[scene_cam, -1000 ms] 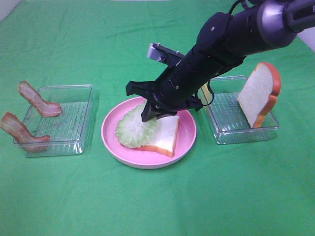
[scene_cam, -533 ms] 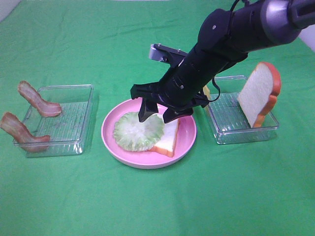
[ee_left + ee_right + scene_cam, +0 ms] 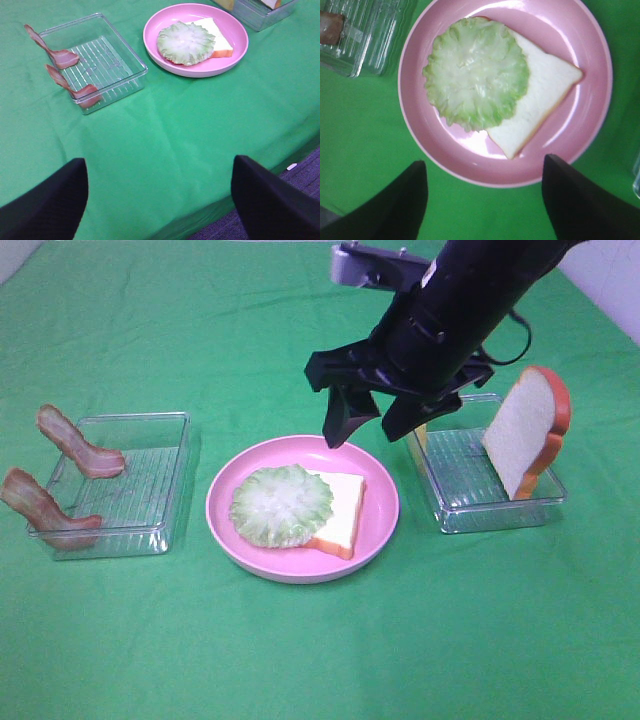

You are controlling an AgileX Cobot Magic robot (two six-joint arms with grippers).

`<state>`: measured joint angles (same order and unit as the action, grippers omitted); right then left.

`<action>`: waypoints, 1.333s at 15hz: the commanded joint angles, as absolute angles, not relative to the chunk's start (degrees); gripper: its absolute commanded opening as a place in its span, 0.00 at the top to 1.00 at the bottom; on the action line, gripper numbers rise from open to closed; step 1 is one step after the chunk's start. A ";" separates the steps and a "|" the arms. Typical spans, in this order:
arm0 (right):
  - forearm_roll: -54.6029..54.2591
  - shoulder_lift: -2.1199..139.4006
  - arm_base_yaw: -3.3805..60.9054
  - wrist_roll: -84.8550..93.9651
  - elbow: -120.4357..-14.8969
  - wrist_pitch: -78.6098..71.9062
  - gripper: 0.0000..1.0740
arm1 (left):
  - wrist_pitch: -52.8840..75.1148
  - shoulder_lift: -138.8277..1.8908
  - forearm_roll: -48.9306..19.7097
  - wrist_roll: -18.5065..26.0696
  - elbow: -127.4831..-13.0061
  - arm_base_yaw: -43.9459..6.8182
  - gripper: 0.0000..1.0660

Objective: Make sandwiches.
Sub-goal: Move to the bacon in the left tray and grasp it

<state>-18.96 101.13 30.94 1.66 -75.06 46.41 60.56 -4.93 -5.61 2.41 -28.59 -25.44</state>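
Right gripper [image 3: 365,430] hangs spread and empty over the pink plate [image 3: 392,510] mid-cloth, lettuce [image 3: 282,505] lying on the bread slice [image 3: 343,510] there, so that layer looks done. Next, I'd say: bacon strips [image 3: 75,445] propped on the clear tray [image 3: 160,420] by the left edge, a job for the wide-open left gripper [image 3: 157,200].

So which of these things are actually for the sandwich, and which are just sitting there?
For the sandwich: lettuce, flat bread slice under it, upright bread slice, two bacon strips.
Just sitting there: pink plate, left clear tray, right clear tray, green cloth.
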 commanded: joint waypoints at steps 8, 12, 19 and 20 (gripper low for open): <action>-9.45 74.94 30.94 -1.55 -66.98 62.68 0.42 | 59.93 -4.53 -5.67 2.46 -28.59 -25.67 0.29; -9.51 61.88 30.94 -1.83 -57.01 64.69 0.42 | 59.93 -4.53 -5.67 2.46 -28.59 -25.67 0.29; -8.37 31.05 30.94 0.63 -39.30 69.67 0.42 | 59.93 -4.53 -5.67 2.46 -28.59 -25.67 0.29; -7.39 27.85 30.94 1.60 -37.70 69.56 0.42 | 59.93 -4.53 -5.67 2.46 -28.59 -25.67 0.29</action>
<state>-8.02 27.73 30.94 0.46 -37.87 69.44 60.56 -4.93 -5.61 2.41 -28.59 -25.44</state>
